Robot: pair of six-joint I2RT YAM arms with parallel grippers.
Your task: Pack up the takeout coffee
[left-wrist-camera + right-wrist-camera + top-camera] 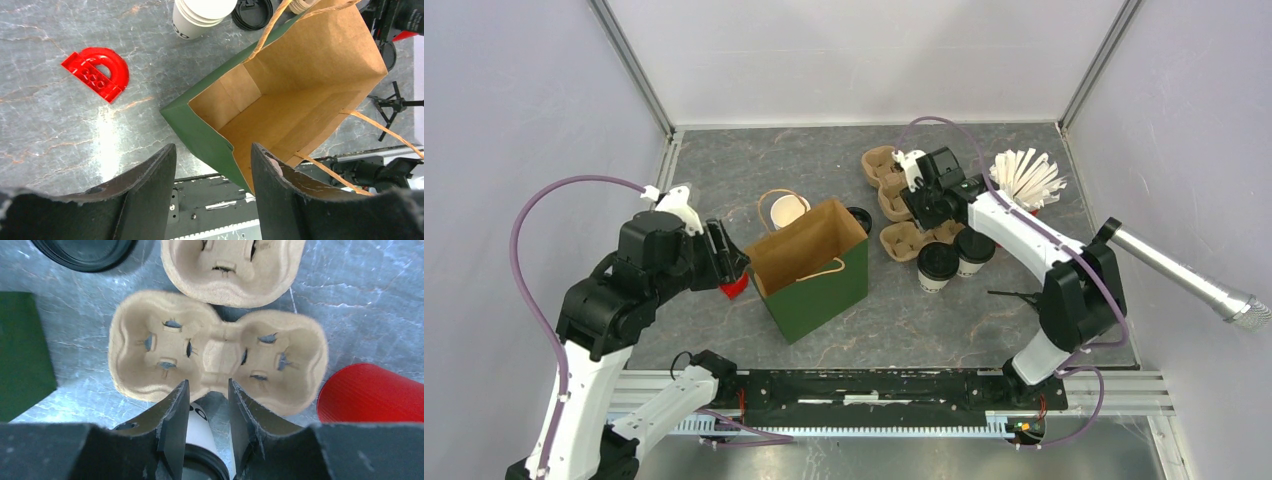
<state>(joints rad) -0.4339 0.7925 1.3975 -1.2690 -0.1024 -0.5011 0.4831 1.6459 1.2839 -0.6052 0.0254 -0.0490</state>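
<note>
— Which step is this?
— Fetching a carrier, I'd judge; the bag point(824, 290) stands open mid-table, my left claw point(212, 147) slack at its rim, gripping nothing.
— And the right claw point(208, 381)?
— Narrowed over the cardboard tray's point(220, 355) waist, towards the table's far right corner; pinching or not, I can't tell; next it should clamp and lift straight.
— The coffee?
— The coffee cup point(937, 268) stands just nearside of that tray; overhead shows its lid whole; the right wrist shows its lettering.

Item count, table surface:
- green paper bag point(819, 290): one
- lidded coffee cups point(937, 268): two
- pulp cup carriers point(902, 241): two
- stack of lidless white cups point(786, 212): one
- red cup of straws point(372, 392): one
- pile of black lids point(252, 12): one, number of lids unreadable
- red plastic piece point(95, 72): one
- microphone point(1194, 280): one
</note>
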